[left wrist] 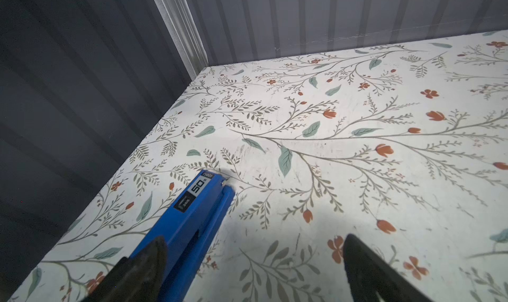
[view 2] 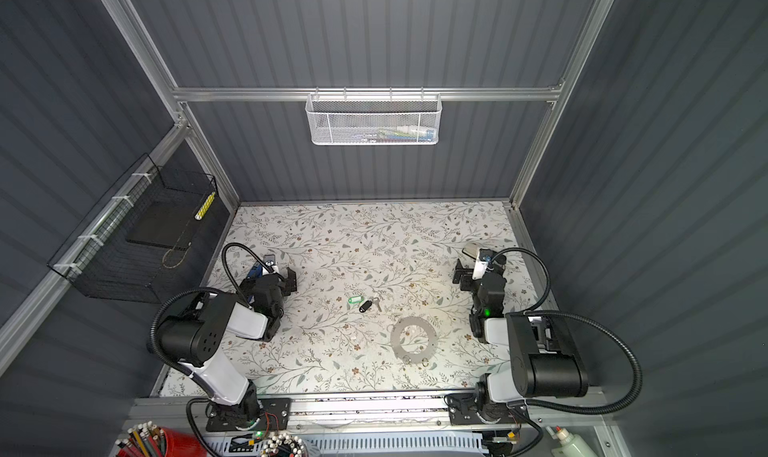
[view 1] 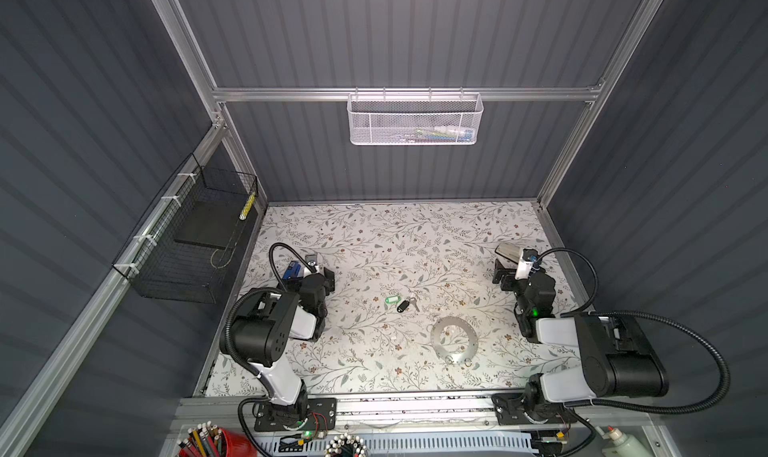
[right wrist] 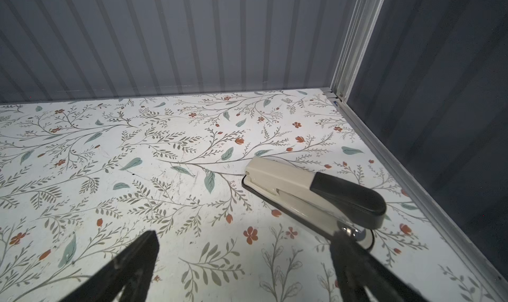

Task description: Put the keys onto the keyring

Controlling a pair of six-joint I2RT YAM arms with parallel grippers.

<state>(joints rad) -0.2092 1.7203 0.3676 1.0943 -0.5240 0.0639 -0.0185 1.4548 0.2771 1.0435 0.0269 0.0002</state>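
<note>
I am looking down on a floral-patterned table (view 1: 374,243) from above its near edge. Nearest me, right of centre, the keyring (view 1: 435,337) lies flat, a thin grey metal disc with a wide round hole; two tiny wire rings (view 1: 449,359) sit at its near rim. It is round, so it points no particular way. Just beyond it, near the middle of the table and apart from it, lie the keys. The green tag (view 1: 390,300) has its long axis running roughly left to right, and its white label is too small to read. Just beside it, the black tag (view 1: 402,306) slants from near-left to far-right, with the silver key (view 1: 412,303) at its far-right end. Bare table surrounds all of these, and both arms are well apart from them. Farther back on the left, the left gripper (left wrist: 254,241) has its jaws spread wide and holds nothing; a blue stapler (left wrist: 198,204), labelled "50", lies just beside one finger, close to the left wall. On the right, the right gripper (right wrist: 244,236) is likewise spread and holds nothing, with a beige stapler (right wrist: 286,182) beside one finger, near the right wall. Farthest away, a white mesh basket (view 1: 415,120) hangs on the back wall.
</note>
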